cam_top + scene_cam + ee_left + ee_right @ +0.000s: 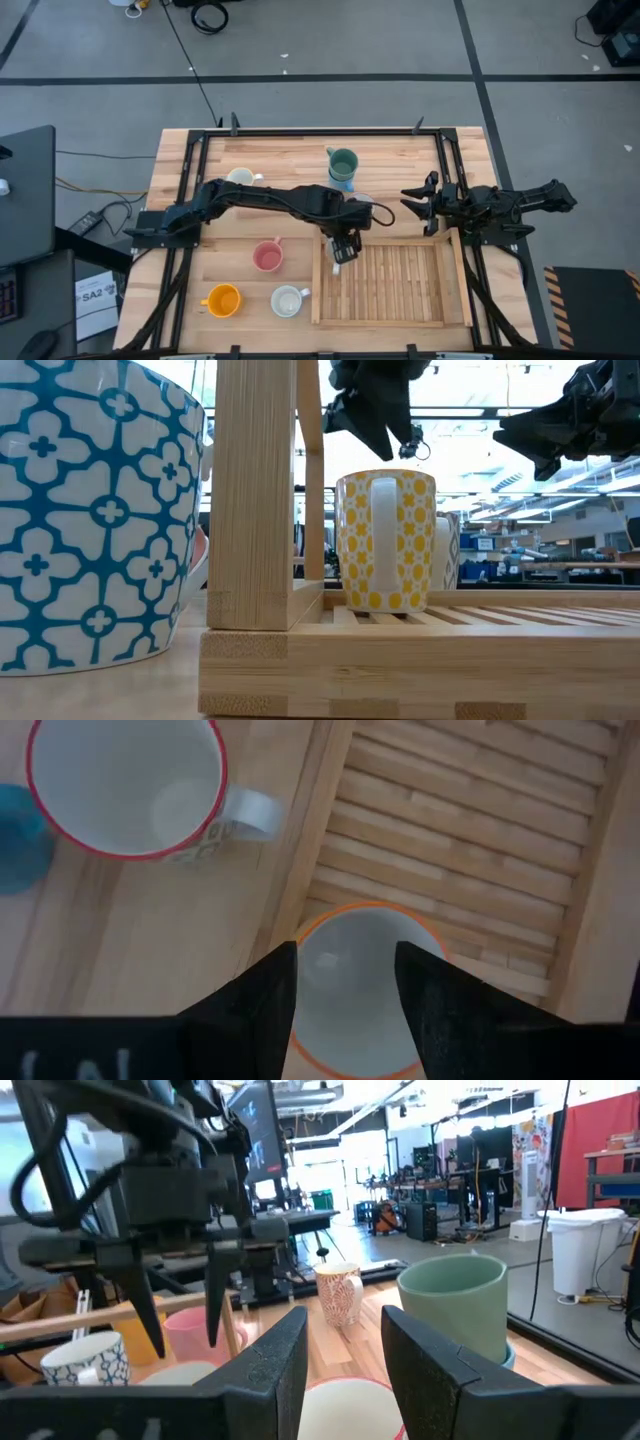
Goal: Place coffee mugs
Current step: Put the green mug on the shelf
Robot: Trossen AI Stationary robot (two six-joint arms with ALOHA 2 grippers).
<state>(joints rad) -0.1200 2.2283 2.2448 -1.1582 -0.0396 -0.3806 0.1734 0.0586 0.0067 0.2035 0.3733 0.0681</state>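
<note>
Overhead looks straight down; low level, close; both share rack (392, 283)

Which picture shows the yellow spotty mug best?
The low view: the white ceramic mug with the yellow pattern stands full-height on the slatted wooden tray, handle toward the camera. The left wrist view shows only its orange rim from above. In the high view the arm partly hides it.

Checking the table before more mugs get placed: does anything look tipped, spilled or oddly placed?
One thing: the green mug sits stacked on a blue mug at the table's far side, while the other mugs in view each stand alone. Nothing looks tipped, spilled or broken.
</note>
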